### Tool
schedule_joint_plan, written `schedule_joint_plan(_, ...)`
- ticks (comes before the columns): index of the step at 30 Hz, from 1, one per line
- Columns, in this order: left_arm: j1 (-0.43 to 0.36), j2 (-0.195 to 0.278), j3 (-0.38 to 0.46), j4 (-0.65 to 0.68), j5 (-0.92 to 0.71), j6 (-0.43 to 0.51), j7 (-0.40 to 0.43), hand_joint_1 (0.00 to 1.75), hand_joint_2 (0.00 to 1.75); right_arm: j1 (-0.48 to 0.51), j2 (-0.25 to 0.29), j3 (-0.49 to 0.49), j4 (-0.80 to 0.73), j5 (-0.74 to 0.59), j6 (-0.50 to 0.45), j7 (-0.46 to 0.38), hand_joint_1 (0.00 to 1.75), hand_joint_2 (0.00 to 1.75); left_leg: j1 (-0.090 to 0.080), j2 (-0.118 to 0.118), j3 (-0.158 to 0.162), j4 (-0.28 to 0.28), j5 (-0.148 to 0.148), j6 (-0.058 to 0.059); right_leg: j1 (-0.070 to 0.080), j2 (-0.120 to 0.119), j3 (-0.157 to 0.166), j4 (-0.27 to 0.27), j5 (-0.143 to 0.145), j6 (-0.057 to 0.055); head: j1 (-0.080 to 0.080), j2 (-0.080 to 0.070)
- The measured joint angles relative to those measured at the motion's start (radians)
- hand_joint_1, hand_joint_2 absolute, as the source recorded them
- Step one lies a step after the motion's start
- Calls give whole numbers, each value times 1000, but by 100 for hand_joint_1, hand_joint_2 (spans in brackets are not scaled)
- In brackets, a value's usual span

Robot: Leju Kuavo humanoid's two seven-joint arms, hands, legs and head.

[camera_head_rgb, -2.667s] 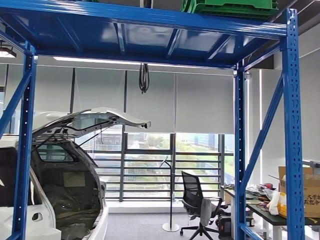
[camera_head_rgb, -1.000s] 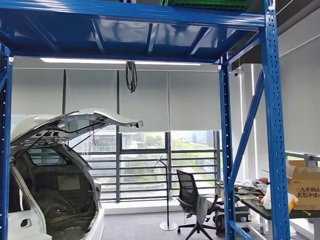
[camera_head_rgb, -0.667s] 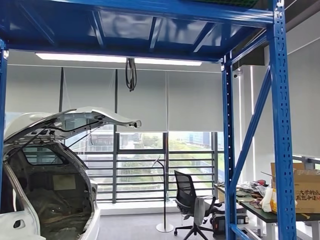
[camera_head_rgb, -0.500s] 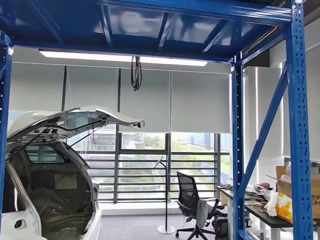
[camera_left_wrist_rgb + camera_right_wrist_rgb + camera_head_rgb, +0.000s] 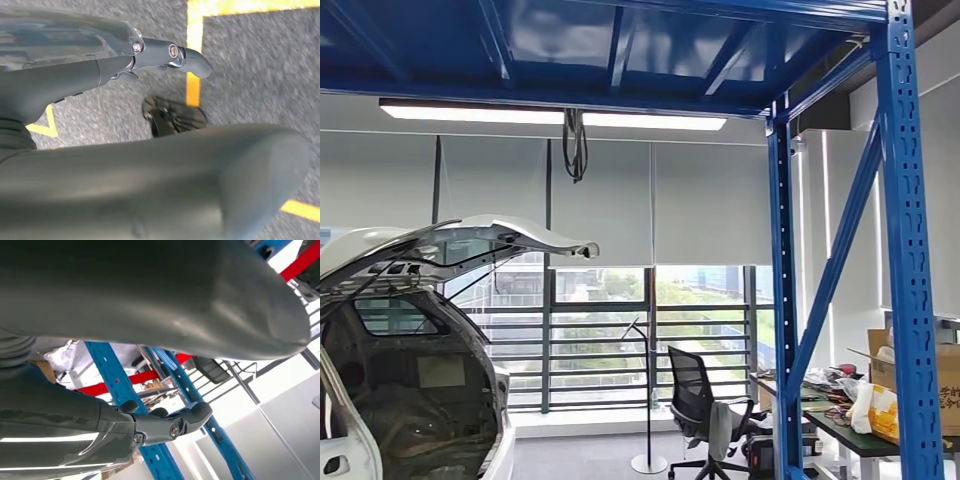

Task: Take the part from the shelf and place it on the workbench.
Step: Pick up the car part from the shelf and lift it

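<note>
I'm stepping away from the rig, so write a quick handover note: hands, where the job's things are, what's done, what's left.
Left hand: hangs over grey floor with yellow lines, fingers apart, holds nothing.
Right hand: near the blue shelf post, fingers apart, holds nothing.
Shelf: the head looks through its frame and up at the underside of a deck. The part is not seen on it from here.
Workbench: not identified; a cluttered table with a box stands beyond the right post.
Done: nothing visible.
Left: find the part, grasp it, carry it to the workbench.
</note>
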Motion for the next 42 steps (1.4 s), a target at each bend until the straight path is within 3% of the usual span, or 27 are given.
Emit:
schedule_joint_plan(3, -3, 0, -1, 0, 0, -3, -4, 0, 0, -5, 4, 2, -2, 1, 0, -4, 0, 0, 4, 0, -105, 159, -67, -9, 1, 1, 9, -3, -9, -9, 0, 0)
schedule_joint_plan(4, -2, 0, -2, 0, 0, -3, -5, 0, 0, -7, 7, 3, -1, 1, 0, -6, 0, 0, 5, 0, -135, 189, -70, -11, 1, 2, 12, -3, -13, -9, 0, 0)
schedule_joint_plan(5, -1, 0, -3, 0, 0, -3, -6, 0, 0, -10, 10, 5, 0, 2, 0, -8, 0, 0, 6, 0, -152, 190, -55, -13, 1, 4, 17, -3, -18, -8, 0, 0)
schedule_joint_plan(8, -1, 0, -5, 0, 0, -4, -12, 0, 0, -17, 19, 8, 1, -13, -3, -16, 0, 0, 9, 0, -122, 44, 68, -12, 1, 7, 42, -4, -33, -1, 0, 0)
schedule_joint_plan(10, -3, -1, -6, 0, 0, -6, -17, 0, 0, -22, 23, 9, 2, -48, 4, -21, 0, 0, 5, 0, -104, -22, 96, -4, 1, 7, 48, -3, -42, 10, 0, 0)
schedule_joint_plan(12, -1, -1, -6, 0, 0, -7, -21, 0, 0, -25, 24, 8, 4, -87, 16, -24, 0, 0, 1, 0, -102, -32, 93, 4, 1, 8, 49, -2, -48, 16, 0, 0)
schedule_joint_plan(15, -1, -1, -6, 0, 0, -7, -23, 0, 0, -30, 24, 3, 6, -146, 50, -30, 0, 0, 0, -1, -100, -35, 102, 8, 1, 7, 55, -8, -49, 10, 0, 0)
schedule_joint_plan(18, -4, -1, -6, 0, 0, -7, -25, 0, 0, -34, 24, -1, 8, -191, 80, -33, 0, 0, 0, -1, -100, -35, 98, 14, 1, 7, 60, -17, -49, 11, 0, 0)
schedule_joint_plan(24, -3, -1, -9, 0, 0, -10, -30, 0, 0, -14, 19, -22, 10, -267, 137, -69, 0, 0, -1, -1, -100, -35, 94, 21, 1, 7, 63, -26, -49, 23, 0, 0)
schedule_joint_plan(28, -4, -1, -13, 0, 0, -10, -32, 0, 0, -9, 19, -29, 10, -240, 129, -65, 0, 175, -1, -1, -100, -34, 93, 22, 1, 7, 63, -27, -50, 30, 0, 0)
schedule_joint_plan(33, -4, -1, -22, 0, 0, -11, -39, 0, 0, 4, 34, -43, 32, 54, 12, 16, 0, 175, 0, -1, -100, -35, 93, 21, 3, 7, 63, -27, -51, 32, 0, 0)
schedule_joint_plan(42, -5, -2, -32, 0, 0, -12, -37, 0, 0, 13, 73, -43, 68, 76, -28, 13, 0, 175, 2, -1, -99, -37, 93, 21, 4, 7, 63, -27, -51, 32, 0, 0)
